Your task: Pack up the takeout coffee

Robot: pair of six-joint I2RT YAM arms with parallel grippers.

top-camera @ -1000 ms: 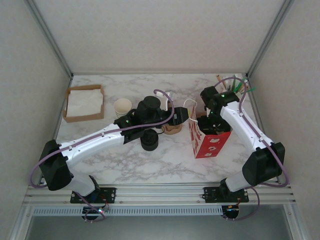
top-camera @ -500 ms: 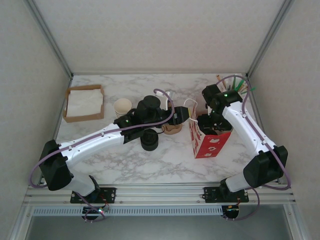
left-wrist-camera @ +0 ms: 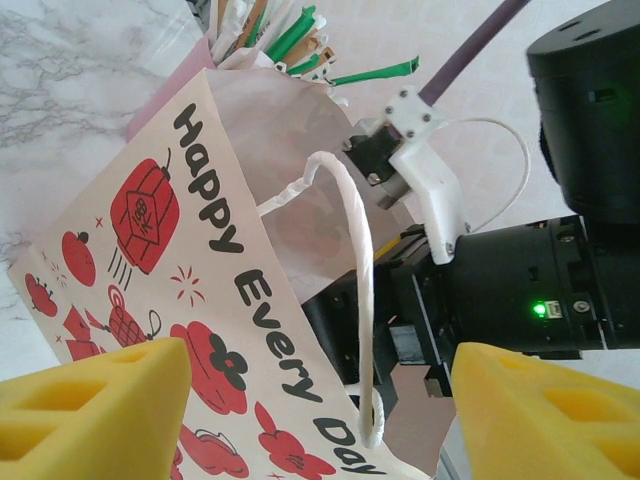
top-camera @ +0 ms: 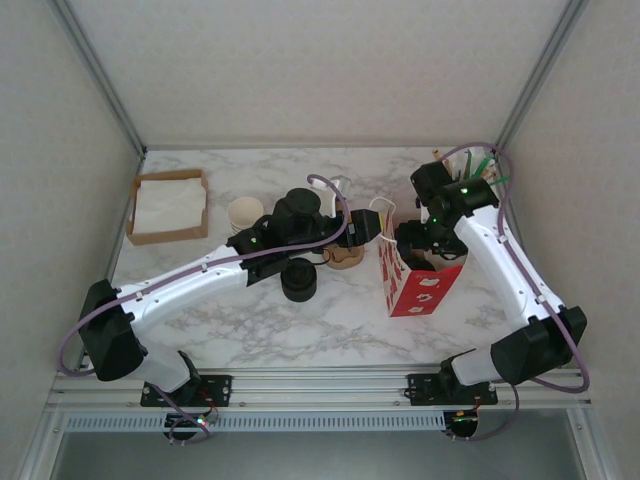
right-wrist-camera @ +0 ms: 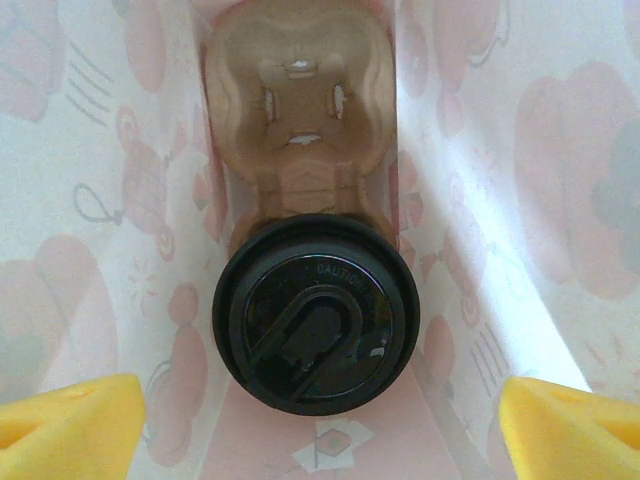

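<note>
The takeout coffee [right-wrist-camera: 316, 312], a small cup capped by a round black plastic lid [right-wrist-camera: 372, 300], stands upright. The right wrist view looks straight down on it, so the lid hides the cup's sides. The lid is glossy, with raised lettering near its 12 o'clock rim and a rounded tab moulding running from its centre towards 7 o'clock. The cup sits low inside a white paper bag [right-wrist-camera: 480, 200] with faint red print, seated in a brown moulded-pulp carrier [right-wrist-camera: 297, 100] whose empty socket lies at 12 o'clock from it.
</note>
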